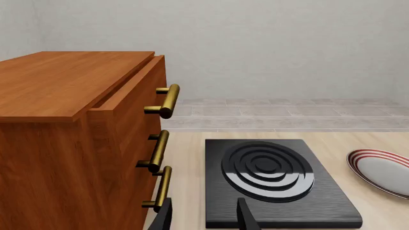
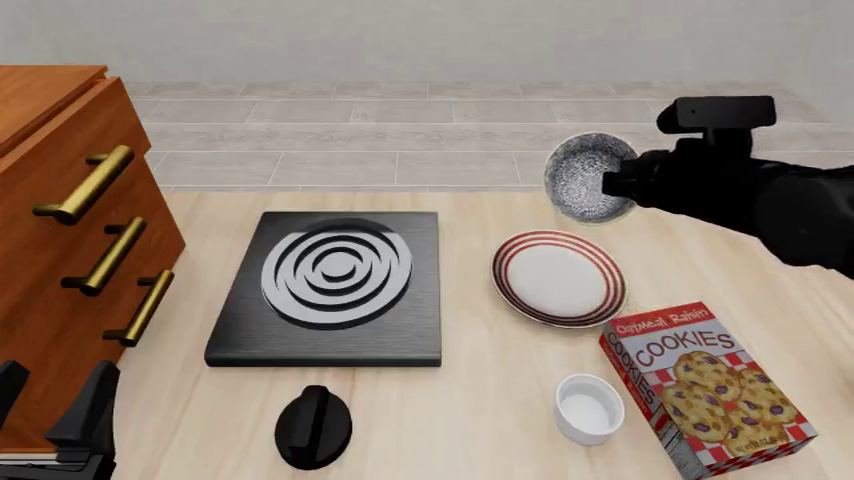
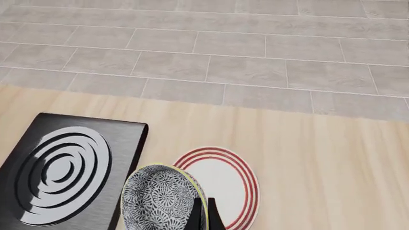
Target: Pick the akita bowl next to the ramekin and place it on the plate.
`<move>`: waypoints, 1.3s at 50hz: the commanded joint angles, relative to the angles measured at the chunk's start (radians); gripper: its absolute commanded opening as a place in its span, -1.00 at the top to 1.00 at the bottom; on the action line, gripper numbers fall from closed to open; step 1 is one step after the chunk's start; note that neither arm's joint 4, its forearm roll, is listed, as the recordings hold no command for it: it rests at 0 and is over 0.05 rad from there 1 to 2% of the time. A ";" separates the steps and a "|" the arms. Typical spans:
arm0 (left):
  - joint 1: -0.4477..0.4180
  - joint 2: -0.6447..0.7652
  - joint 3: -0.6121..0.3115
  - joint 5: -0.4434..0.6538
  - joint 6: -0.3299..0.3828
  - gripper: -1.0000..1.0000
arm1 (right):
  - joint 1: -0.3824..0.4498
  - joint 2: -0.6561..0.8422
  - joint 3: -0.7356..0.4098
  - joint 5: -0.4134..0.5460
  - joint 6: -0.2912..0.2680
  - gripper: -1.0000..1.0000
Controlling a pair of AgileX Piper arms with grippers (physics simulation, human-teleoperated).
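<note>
The akita bowl (image 2: 587, 176), speckled black and white inside, hangs tilted on its side in the air beyond the plate (image 2: 558, 279). My right gripper (image 2: 618, 186) is shut on the bowl's rim. The right wrist view shows the bowl (image 3: 158, 201) pinched at its edge by the right gripper (image 3: 204, 218), with the red-ringed plate (image 3: 229, 184) on the table below it. The white ramekin (image 2: 589, 407) stands near the front, beside the cookie box. My left gripper (image 2: 51, 402) stays open and empty at the front left, its fingers (image 1: 246, 216) spread before the stove.
A black stove (image 2: 330, 286) with white rings lies left of the plate. A wooden cabinet (image 2: 60, 210) with brass handles fills the left side. A cookie box (image 2: 705, 389) lies at the front right. A black knob-shaped object (image 2: 314, 426) sits in front of the stove.
</note>
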 commanded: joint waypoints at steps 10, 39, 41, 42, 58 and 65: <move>0.000 0.000 0.000 0.000 0.000 -1.00 | -0.020 0.062 0.011 -0.085 0.041 1.00; 0.000 0.000 0.000 0.000 0.000 -1.00 | -0.050 0.190 -0.007 -0.200 0.084 1.00; 0.000 0.000 0.000 0.000 0.000 -1.00 | -0.053 0.203 -0.012 -0.207 0.088 1.00; 0.000 0.000 0.000 0.000 0.000 -1.00 | -0.052 0.207 -0.014 -0.209 0.088 1.00; 0.000 0.000 0.000 0.000 0.000 -1.00 | -0.077 0.249 -0.001 -0.253 0.106 1.00; 0.000 0.000 0.000 0.000 0.000 -1.00 | -0.083 0.263 0.012 -0.273 0.112 1.00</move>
